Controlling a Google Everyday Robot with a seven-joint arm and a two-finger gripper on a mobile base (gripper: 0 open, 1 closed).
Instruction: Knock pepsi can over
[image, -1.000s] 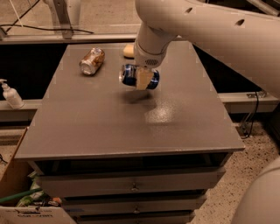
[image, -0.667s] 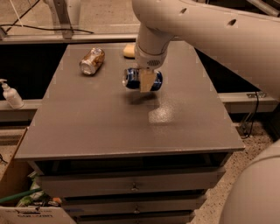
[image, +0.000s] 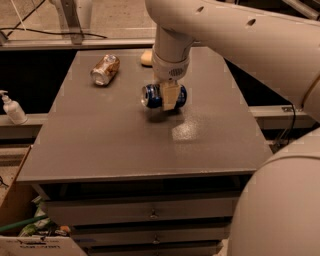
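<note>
Pepsi can lies on its side near the middle of the grey counter, silver top turned toward the left of the view and dark blue body running off to the right. The gripper is right on it from above, at the end of a thick white arm that reaches in from the upper right. The jaws are opening around the can. One pale finger crosses the front of the blue body about midway along, and the other is hidden behind the can. A dark shadow sits on the counter directly beneath. Whether the can rests on the surface or hangs just above it cannot be told.

A gold-brown can also lies on its side, well apart from the blue one, toward the far left corner of the counter. A small beige object sits near the far edge, partly hidden by the arm. A pale glossy patch shows on the counter just in front and to the right of the blue can.

Left of the counter, a white pump bottle stands upright on a lower ledge. Drawers run beneath the counter top, a cardboard box sits at the lower left, and the robot's white body fills the lower right corner.
</note>
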